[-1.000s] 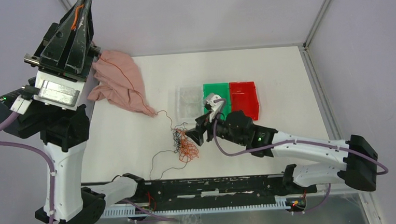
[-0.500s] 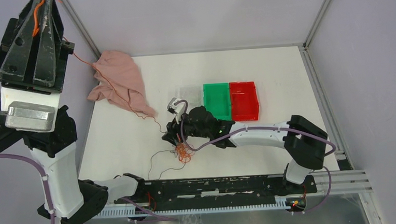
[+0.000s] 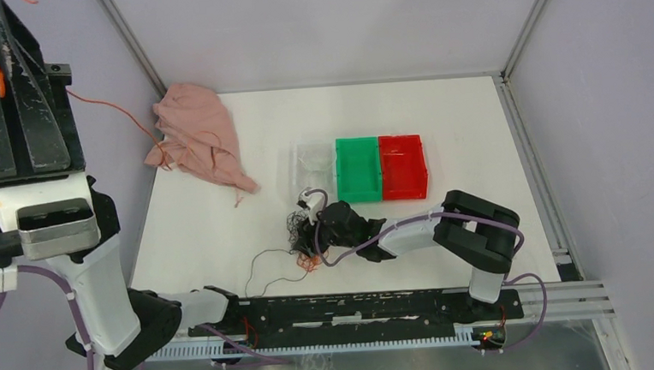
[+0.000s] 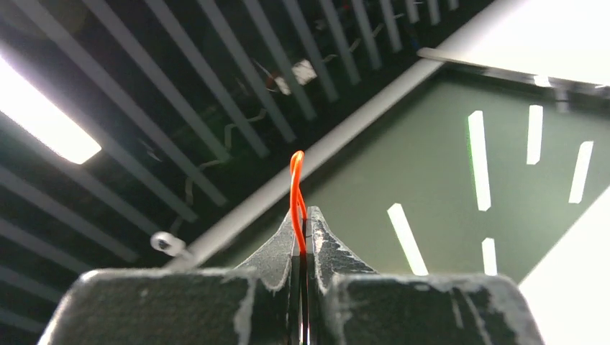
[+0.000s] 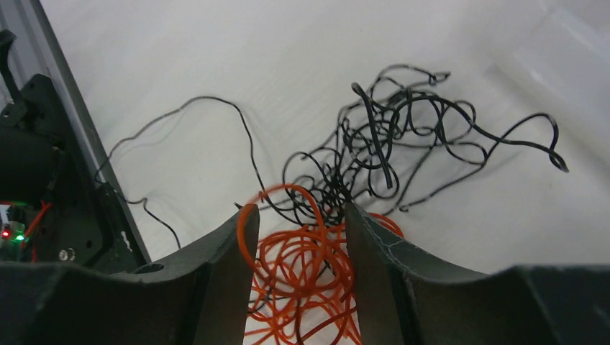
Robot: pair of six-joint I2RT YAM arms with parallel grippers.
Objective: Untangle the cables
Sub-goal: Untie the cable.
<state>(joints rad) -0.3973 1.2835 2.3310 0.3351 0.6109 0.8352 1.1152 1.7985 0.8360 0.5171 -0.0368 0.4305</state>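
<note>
**Right jaws straddle the wad — left pinches an orange strand**

Near the front edge of the table (image 3: 474, 124), the right gripper (image 5: 298, 215) sits low over the cables (image 3: 303, 238). Its jaws are half-parted, with the orange coils (image 5: 302, 280) in the gap between the fingers. The black tangle (image 5: 381, 151) lies just past the tips, and one thin black end (image 3: 269, 270) trails toward the near edge.

Behind the wad stand three bins in a row — clear bin (image 3: 312, 164), green bin (image 3: 357, 170), red bin (image 3: 402, 165). At the far left lies a cloth (image 3: 196, 137). An orange strand (image 3: 113, 108) runs from it up off the table to the raised left gripper (image 4: 303, 226). Those jaws are pressed tight on the strand, and a short loop shows above the tips.
</note>
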